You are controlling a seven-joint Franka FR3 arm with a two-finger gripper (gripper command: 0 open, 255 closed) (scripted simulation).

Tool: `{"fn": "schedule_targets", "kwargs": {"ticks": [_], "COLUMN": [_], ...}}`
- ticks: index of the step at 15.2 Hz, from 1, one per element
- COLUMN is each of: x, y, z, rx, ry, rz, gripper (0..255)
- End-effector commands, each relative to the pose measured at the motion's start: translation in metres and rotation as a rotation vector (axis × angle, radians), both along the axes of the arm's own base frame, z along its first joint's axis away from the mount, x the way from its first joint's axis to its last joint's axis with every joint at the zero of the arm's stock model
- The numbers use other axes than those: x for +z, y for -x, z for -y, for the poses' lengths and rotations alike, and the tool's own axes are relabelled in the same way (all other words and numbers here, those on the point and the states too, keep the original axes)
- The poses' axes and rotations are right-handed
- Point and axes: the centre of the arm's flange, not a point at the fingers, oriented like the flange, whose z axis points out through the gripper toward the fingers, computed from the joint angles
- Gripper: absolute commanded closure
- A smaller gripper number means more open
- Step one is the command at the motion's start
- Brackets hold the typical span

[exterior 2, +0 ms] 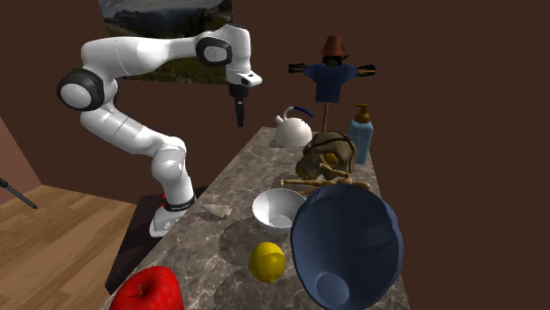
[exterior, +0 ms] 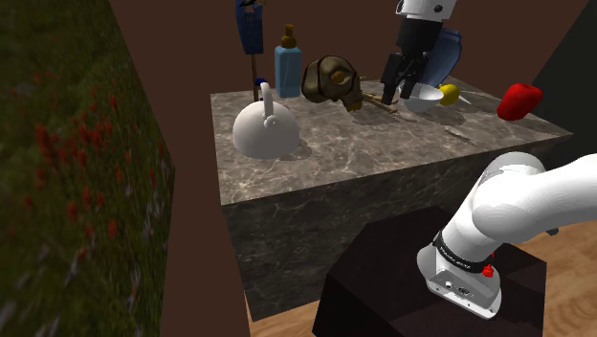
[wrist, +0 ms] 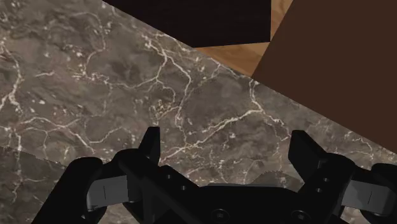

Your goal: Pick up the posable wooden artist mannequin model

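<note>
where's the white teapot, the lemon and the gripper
white teapot [exterior: 266, 132]: shoulder view, on its round body
lemon [exterior 2: 267, 262]: second exterior view, on its middle
gripper [wrist: 226, 141]: wrist view, midway between its open fingertips

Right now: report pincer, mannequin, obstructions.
Pincer open, empty, above bare veined tabletop. Brown mannequin lies on it, untouched. White bowl, brown skull, blue vase stand close around it.

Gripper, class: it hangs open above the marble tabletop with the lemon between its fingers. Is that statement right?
Not quite. The gripper does hang open above the marble tabletop, but nothing is between its fingers: the wrist view shows bare marble there. The lemon lies beside the white bowl in the second exterior view.
</note>
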Motion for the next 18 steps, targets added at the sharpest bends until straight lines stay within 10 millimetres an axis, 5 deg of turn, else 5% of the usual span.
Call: {"fn": "schedule_targets", "kwargs": {"ticks": [1, 18], "x": [0.0, -0.057], "y": [0.0, -0.108], "z": [0.0, 0.191], "rx": [0.0, -0.073], "ry": [0.0, -0.043], "rz": [0.0, 0.036], "gripper": [0, 0]}}
